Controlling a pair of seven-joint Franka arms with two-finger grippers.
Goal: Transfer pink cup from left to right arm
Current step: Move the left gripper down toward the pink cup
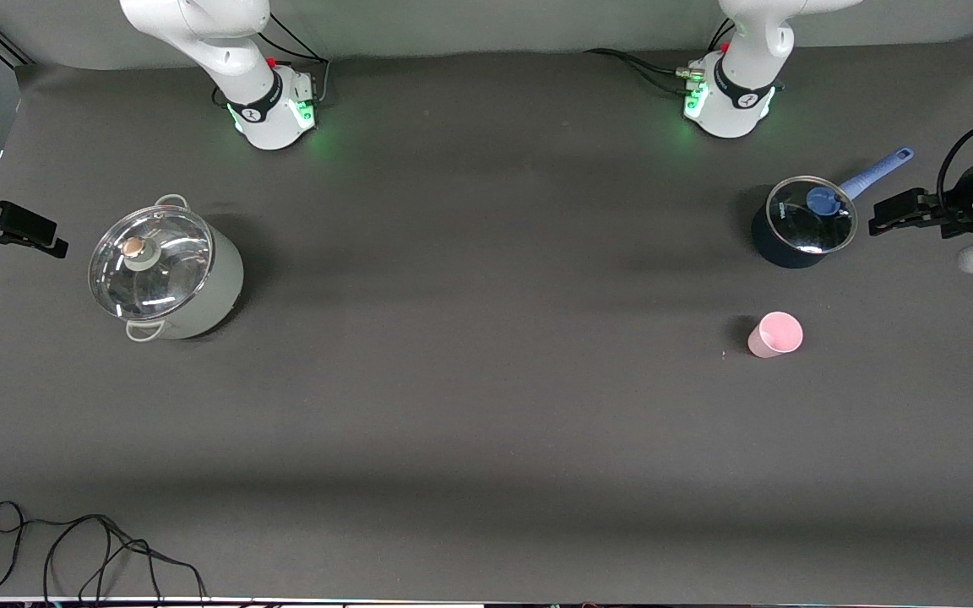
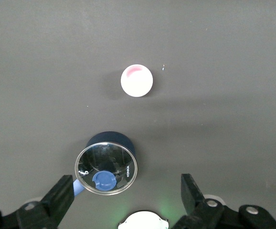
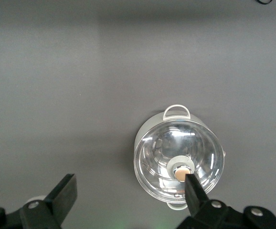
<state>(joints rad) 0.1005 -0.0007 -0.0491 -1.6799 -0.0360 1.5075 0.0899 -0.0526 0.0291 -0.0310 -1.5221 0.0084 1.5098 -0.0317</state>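
The pink cup (image 1: 775,334) stands upright on the dark table toward the left arm's end, nearer to the front camera than the blue saucepan; it also shows in the left wrist view (image 2: 137,80), mouth up. My left gripper (image 1: 883,218) hangs open and empty high over the table's edge at the left arm's end, beside the saucepan, well apart from the cup; its own view shows it (image 2: 127,186) spread wide. My right gripper (image 1: 46,240) is open and empty, high over the right arm's end of the table, and shows in its own view (image 3: 130,183).
A dark blue saucepan (image 1: 801,224) with a glass lid and a blue handle stands near the left arm's base (image 2: 106,164). A pale green pot (image 1: 167,272) with a glass lid stands toward the right arm's end (image 3: 178,160). Black cables (image 1: 73,549) lie at the table's front edge.
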